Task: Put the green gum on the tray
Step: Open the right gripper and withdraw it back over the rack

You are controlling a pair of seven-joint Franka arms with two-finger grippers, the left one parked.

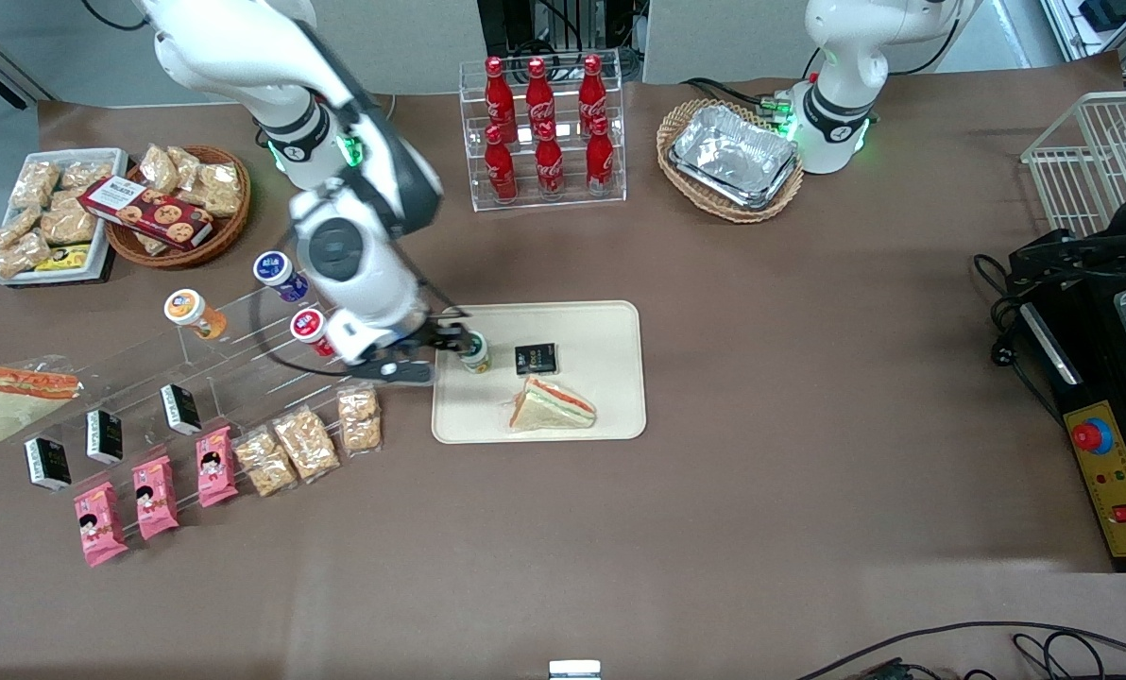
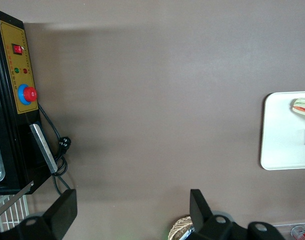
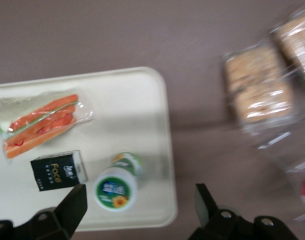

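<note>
The green gum (image 1: 474, 354) stands upright on the cream tray (image 1: 601, 321), close to the tray edge at the working arm's end. In the right wrist view its white, green-ringed lid (image 3: 115, 189) shows on the tray (image 3: 137, 110). My right gripper (image 1: 459, 338) is moving well above the gum and is open. In the wrist view the gripper (image 3: 139, 204) has its jaws spread wide, with the gum well below them, nearer one finger and touching neither. The tray also shows in the left wrist view (image 2: 282, 140).
A wrapped sandwich (image 1: 552, 406) and a small black box (image 1: 536, 359) lie on the tray beside the gum. An acrylic shelf holds orange-lidded (image 1: 185, 308), blue-lidded (image 1: 273, 268) and red-lidded (image 1: 308, 327) bottles. Snack packs (image 1: 359, 418) lie near the tray. A cola rack (image 1: 544, 132) stands farther back.
</note>
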